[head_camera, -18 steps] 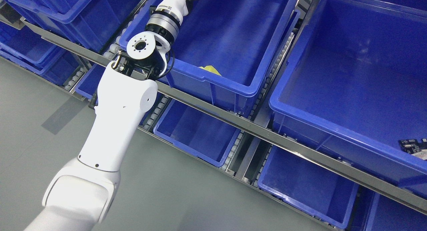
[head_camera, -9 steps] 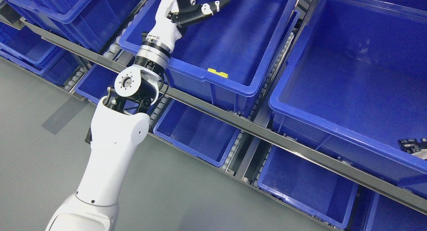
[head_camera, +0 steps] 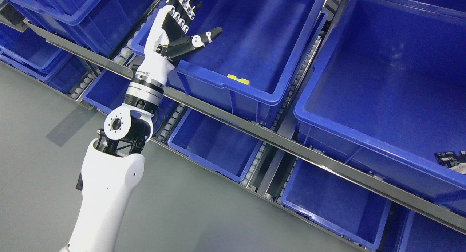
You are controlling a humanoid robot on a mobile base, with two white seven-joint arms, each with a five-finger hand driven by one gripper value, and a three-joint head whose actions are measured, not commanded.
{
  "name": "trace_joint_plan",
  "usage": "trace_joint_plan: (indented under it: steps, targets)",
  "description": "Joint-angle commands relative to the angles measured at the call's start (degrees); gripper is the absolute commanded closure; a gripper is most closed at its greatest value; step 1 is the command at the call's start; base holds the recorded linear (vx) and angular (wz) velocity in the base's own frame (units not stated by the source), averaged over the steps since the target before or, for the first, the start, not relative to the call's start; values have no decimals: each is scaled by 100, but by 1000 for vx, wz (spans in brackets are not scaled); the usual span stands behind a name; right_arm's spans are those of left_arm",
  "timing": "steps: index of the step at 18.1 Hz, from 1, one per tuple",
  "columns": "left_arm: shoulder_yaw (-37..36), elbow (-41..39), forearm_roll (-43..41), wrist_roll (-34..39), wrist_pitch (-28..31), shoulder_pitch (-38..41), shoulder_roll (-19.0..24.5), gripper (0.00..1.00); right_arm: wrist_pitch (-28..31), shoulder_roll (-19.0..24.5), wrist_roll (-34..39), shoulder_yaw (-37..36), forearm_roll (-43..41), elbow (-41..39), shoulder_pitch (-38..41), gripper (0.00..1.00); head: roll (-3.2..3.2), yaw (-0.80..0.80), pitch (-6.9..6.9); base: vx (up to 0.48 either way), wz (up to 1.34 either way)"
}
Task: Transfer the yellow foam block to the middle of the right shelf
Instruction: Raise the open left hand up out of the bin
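The yellow foam block [head_camera: 238, 79] lies at the near edge inside a blue bin [head_camera: 255, 37] on the middle shelf level; only its top shows above the bin's rim. My left hand [head_camera: 185, 24] is raised over the bin's left rim, up and to the left of the block, with fingers spread and the thumb [head_camera: 198, 40] pointing right. It holds nothing. The white left arm [head_camera: 109, 175] comes up from the lower left. The right arm is out of view.
A larger blue bin [head_camera: 393, 81] stands to the right, with a dark circuit board [head_camera: 451, 159] at its near right corner. A grey metal shelf rail [head_camera: 276, 141] runs diagonally below the bins. More blue bins sit on the lower level [head_camera: 214, 142] and at the upper left.
My left arm has pulled back down and to the left, out of the bin. The open hand has come into view. The yellow block stays in the bin.
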Motion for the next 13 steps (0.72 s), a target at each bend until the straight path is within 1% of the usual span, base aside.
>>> trace_joint_plan:
  steps: [1,5,13]
  targets:
    - [522,-424,-1,0,61,288,188,0,-3,-100,4,0,0,-100,-9,0,0,0,0,0,0]
    - [522,-424,-1,-9,70,296,189,0,-3,-100,4,0,0,-100,-18,0,0,0,0,0,0]
    - [487,-424,-1,-44,167,139,13,0,-3,-100,4,0,0,-100,-9,0,0,0,0,0,0]
